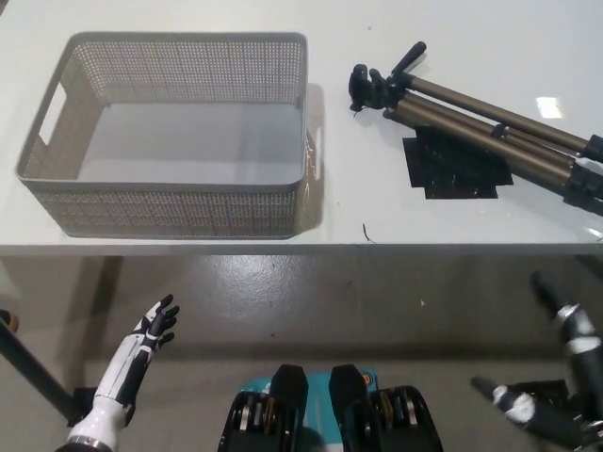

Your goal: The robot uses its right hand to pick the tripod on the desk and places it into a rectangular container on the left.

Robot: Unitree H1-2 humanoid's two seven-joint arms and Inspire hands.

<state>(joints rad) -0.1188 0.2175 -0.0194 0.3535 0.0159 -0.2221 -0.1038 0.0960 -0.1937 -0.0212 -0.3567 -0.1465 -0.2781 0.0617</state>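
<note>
Tripod [490, 127] near desk [452, 28] right edge; container [170, 132] well apart, left

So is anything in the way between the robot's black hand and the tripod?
Nothing visible. The black right hand hangs open below the white desk's front edge, and the folded bronze-legged tripod lies above it on the desk, partly over a black square patch.

A: What does the left hand [155, 325] look like?
B: White shell, black fingers, on a slim white forearm.
A: And the right hand [556, 395]?
B: Black, with pale grey bands on its fingers.
</note>
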